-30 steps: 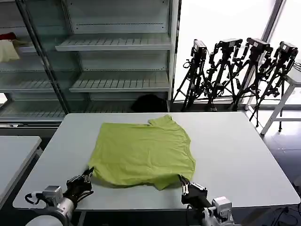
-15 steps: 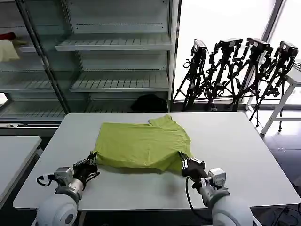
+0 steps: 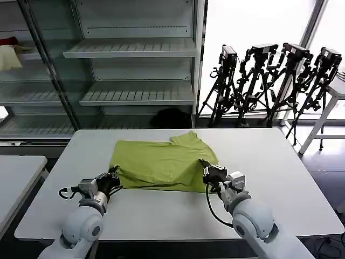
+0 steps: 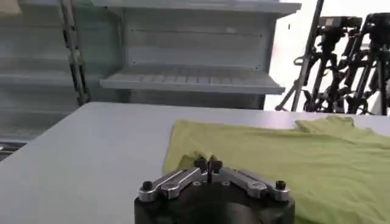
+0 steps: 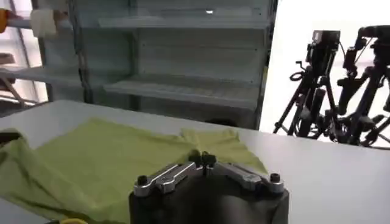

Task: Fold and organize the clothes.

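Observation:
The clothes, a lime yellow-green T-shirt (image 3: 161,162), lie on the grey table (image 3: 280,162) with the near hem lifted and carried over the back part. My left gripper (image 3: 114,174) is shut on the hem's left corner, and the pinched cloth bunches at its tips (image 4: 208,161). At the hem's right corner my right gripper (image 3: 204,166) is shut on the fabric (image 5: 91,158), its tips (image 5: 203,159) closed together. A sleeve (image 3: 188,139) sticks out at the far edge of the shirt.
Metal shelving (image 3: 135,51) stands behind the table. Several black tripods (image 3: 269,81) stand at the back right. A cream-white and red cloth bundle (image 3: 9,54) sits on a shelf at far left. A second table's corner (image 3: 13,178) lies to the left.
Both grippers have moved away from the table's near edge toward the shelves, carrying the shirt's near hem up and over the rest; the visible shirt has grown shorter front to back.

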